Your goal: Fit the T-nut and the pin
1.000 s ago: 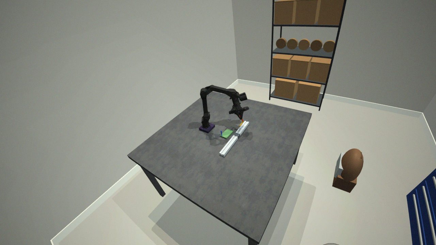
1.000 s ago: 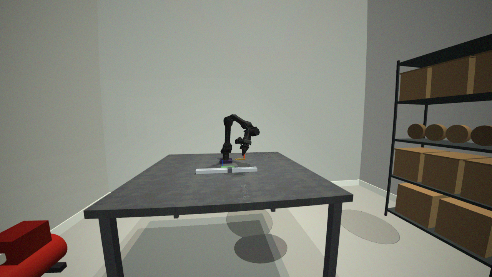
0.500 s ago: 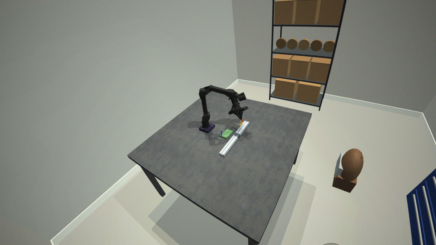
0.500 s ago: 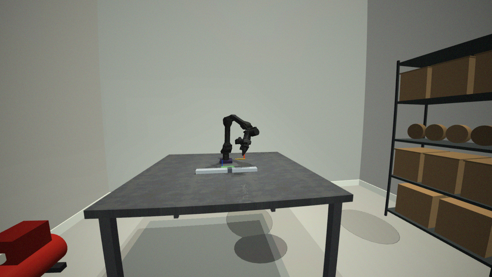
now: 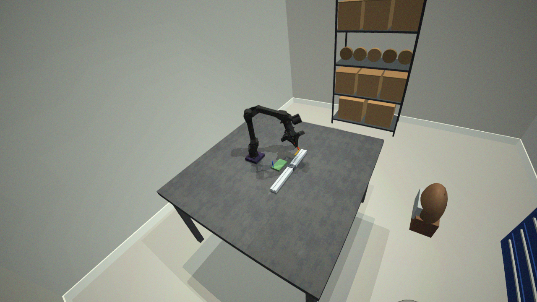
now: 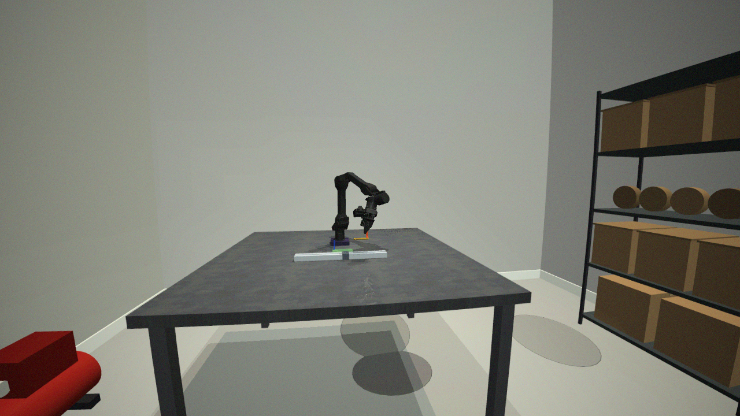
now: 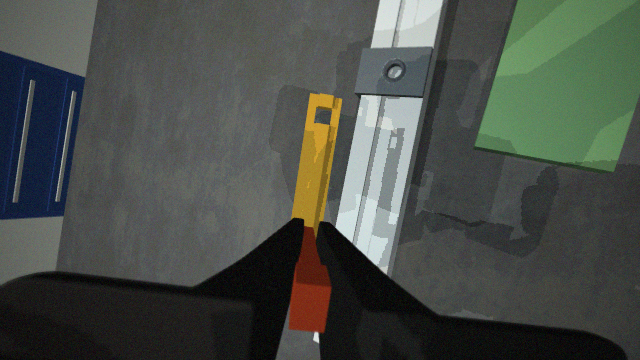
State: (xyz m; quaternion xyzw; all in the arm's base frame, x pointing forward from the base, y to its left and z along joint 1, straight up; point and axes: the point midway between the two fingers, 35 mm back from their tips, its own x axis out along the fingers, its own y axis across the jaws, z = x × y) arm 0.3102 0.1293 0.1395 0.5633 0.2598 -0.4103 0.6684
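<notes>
At the exterior view's left edge, a red block (image 6: 39, 356) sits on one red cylinder (image 6: 72, 380). Pale grey walls (image 5: 150, 75) (image 6: 336, 103) enclose the room, meeting a cream floor (image 5: 375, 262) (image 6: 284, 372) along white skirting.

Left to right on the mottled charcoal-grey table (image 5: 240, 210) (image 6: 325, 289) (image 7: 190, 125), one black jointed arm (image 5: 250, 127) (image 6: 340, 207) stands on a dark purple base plate (image 5: 248, 159) (image 6: 333, 241). One slim blue pin (image 5: 272, 164) (image 6: 334, 244) stands in one flat green tray (image 5: 279, 165) (image 6: 342, 250) (image 7: 565, 85). Next to it lies one long silvery aluminum rail (image 5: 281, 180) (image 6: 318, 256) (image 7: 380, 165), crossed by one dark grey bracket (image 5: 291, 165) (image 6: 345, 255) (image 7: 372, 80) with a single round hole.

The gripper (image 5: 297, 146) (image 6: 366, 231) (image 7: 309, 230) pinches the orange handle (image 5: 298, 147) (image 6: 367, 235) (image 7: 310, 307) between its two black fingers. The yellow brass T-nut (image 5: 296, 152) (image 6: 360, 238) (image 7: 312, 165), pierced by one squarish hole, extends from the handle, outside the slot and away from the bracket's hole.

Farther right, a black-framed shelf rack (image 5: 333, 75) (image 6: 594, 170) carries, in the top view, eight brown boxes and five round brown pieces. Beyond, a brown egg-shaped object (image 5: 434, 201) stands on the floor, then a blue panel (image 5: 507, 262) (image 7: 42, 150) with pale bars.
</notes>
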